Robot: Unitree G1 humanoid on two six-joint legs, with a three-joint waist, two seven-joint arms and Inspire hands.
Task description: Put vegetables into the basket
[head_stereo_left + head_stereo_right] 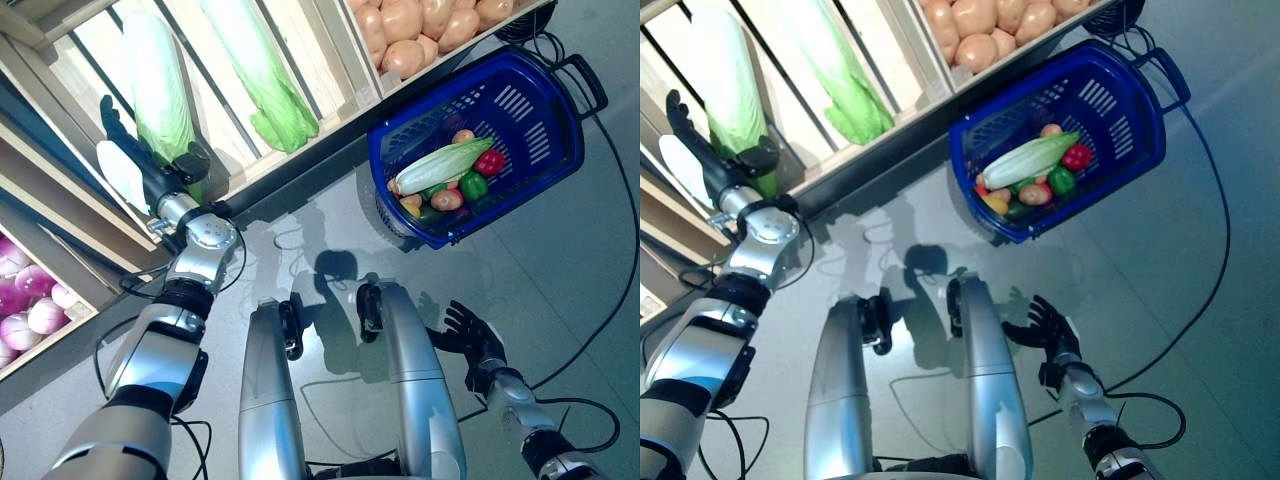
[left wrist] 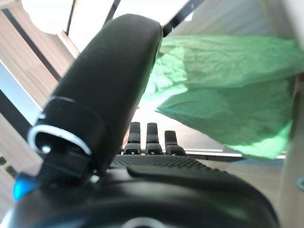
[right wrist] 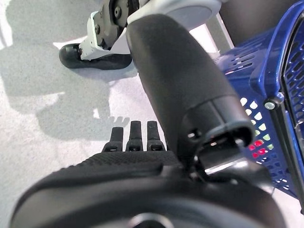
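Note:
The blue plastic basket (image 1: 545, 135) stands on the grey floor at the upper right. In it lie a long pale-green cabbage (image 1: 440, 165), a red pepper (image 1: 489, 162), a green pepper (image 1: 473, 186) and other small vegetables. My left hand (image 1: 135, 150) reaches up into the wooden stand, fingers straight, right beside a green cabbage (image 1: 160, 80). In the left wrist view the cabbage's leaves (image 2: 223, 90) show just past the thumb (image 2: 109, 71). My right hand (image 1: 470, 335) hangs low at the lower right, fingers relaxed and empty, well short of the basket (image 3: 280, 80).
The wooden stand (image 1: 330, 45) with slatted shelves and crates runs along the top and left. The basket stands close against its front edge. Grey floor (image 1: 560, 260) stretches to the right and below the basket.

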